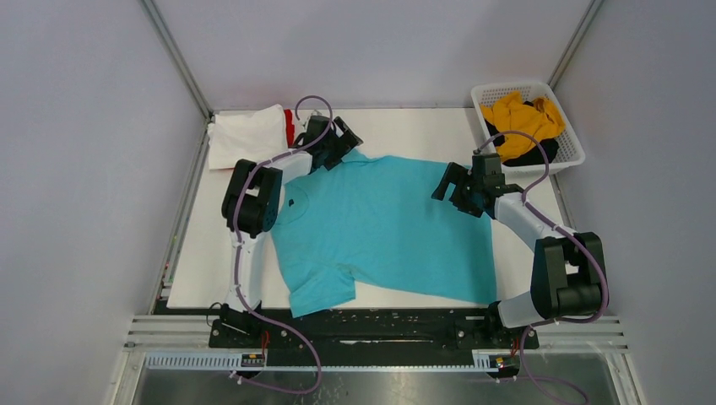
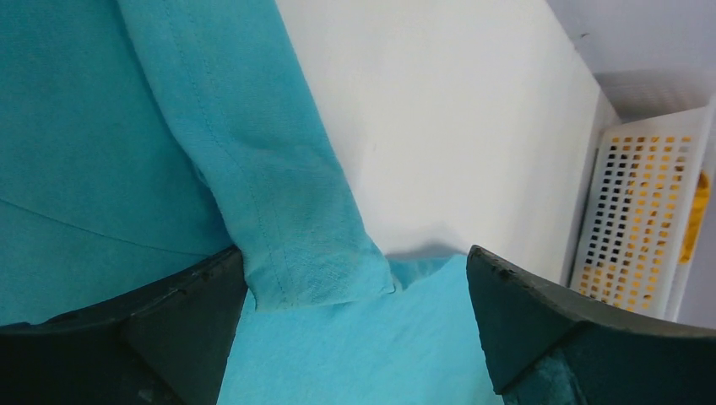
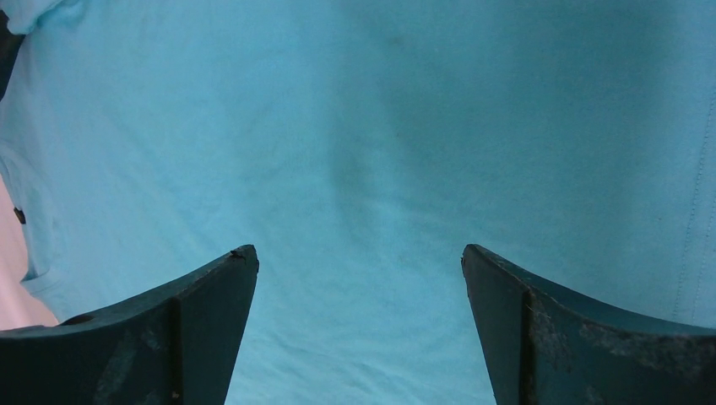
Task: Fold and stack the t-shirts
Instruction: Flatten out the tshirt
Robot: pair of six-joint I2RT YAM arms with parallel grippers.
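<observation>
A turquoise short-sleeved t-shirt (image 1: 380, 224) lies spread on the white table. My left gripper (image 1: 340, 145) is open at the shirt's far left corner. In the left wrist view (image 2: 355, 283) its jaws straddle a sleeve (image 2: 279, 202) that is folded back over the shirt body. My right gripper (image 1: 447, 183) is open over the shirt's far right part. In the right wrist view (image 3: 359, 261) there is only flat turquoise cloth (image 3: 380, 126) between its jaws. A folded white shirt (image 1: 246, 135) lies on a red one (image 1: 289, 125) at the far left. Mustard-yellow (image 1: 522, 118) and black (image 1: 532, 154) shirts lie in the basket.
A white plastic lattice basket (image 1: 571, 135) stands at the far right corner; it also shows in the left wrist view (image 2: 633, 211). Grey walls with metal posts enclose the table. A black rail runs along the near edge by the arm bases.
</observation>
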